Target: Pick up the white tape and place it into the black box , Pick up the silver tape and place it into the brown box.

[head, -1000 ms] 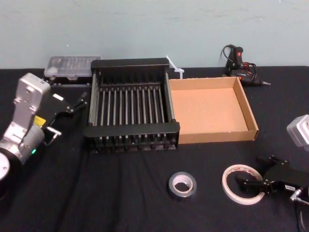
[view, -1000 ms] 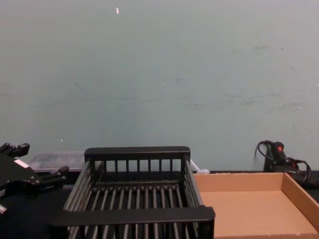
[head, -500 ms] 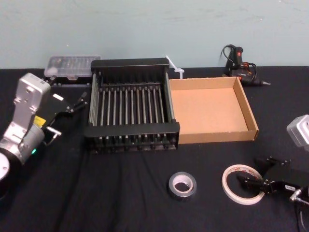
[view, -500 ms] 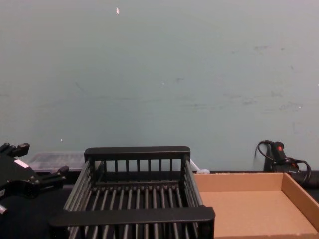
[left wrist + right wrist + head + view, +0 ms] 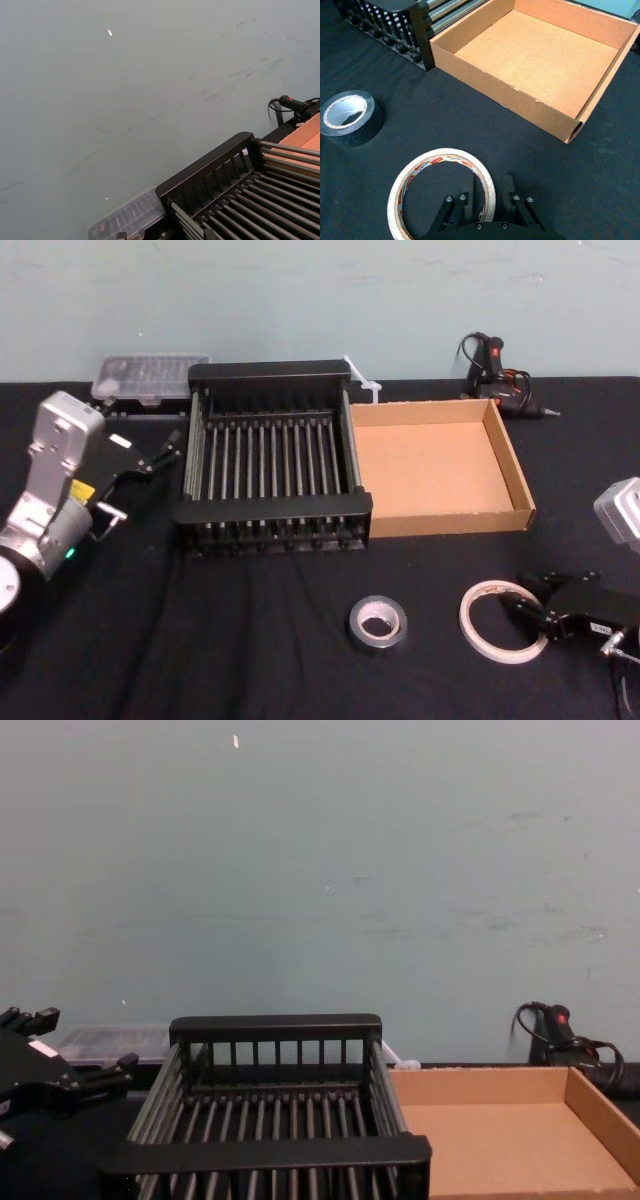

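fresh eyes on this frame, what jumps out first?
The right gripper sits low at the near right of the table, closing, with one finger inside and one outside the rim of the white tape. Next come the black box and brown box, side by side mid-table with nothing inside, and the silver tape lying flat in front of them. The left gripper hangs open beside the black box's left side.

Near right, the right gripper (image 5: 527,602) straddles the rim of the white tape (image 5: 470,608); the silver tape (image 5: 375,645) lies to its left, the black box (image 5: 272,507) and brown box (image 5: 450,522) beyond.
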Available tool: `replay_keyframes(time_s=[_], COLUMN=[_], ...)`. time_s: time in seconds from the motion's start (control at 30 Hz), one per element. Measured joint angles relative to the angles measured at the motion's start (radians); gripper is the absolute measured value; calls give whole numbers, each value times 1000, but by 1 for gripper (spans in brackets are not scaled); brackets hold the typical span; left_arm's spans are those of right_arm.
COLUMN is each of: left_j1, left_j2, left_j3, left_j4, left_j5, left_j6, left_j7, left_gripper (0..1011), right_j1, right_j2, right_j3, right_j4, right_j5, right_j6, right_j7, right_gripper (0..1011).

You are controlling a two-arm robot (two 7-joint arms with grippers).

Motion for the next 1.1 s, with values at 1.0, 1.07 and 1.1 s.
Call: replay_keyframes(time_s=[1.0,1.07,1.1], left_j1=[0,0,0], left_j2=[0,0,0], left_j3=[0,0,0], left_j4=[0,0,0], left_j5=[0,0,0], left_j6=[0,0,0], left_j7=[0,0,0], left_gripper=[1001,1001,1001], right_j1=[-1,-1,0], right_j2=[1,3,4], right_j3=[15,21,28], right_j4=[-5,-9,-12], right_j5=[14,22,29], right_j6=[4,6,6], right_j7=[1,1,1], right_gripper=[95,96,95])
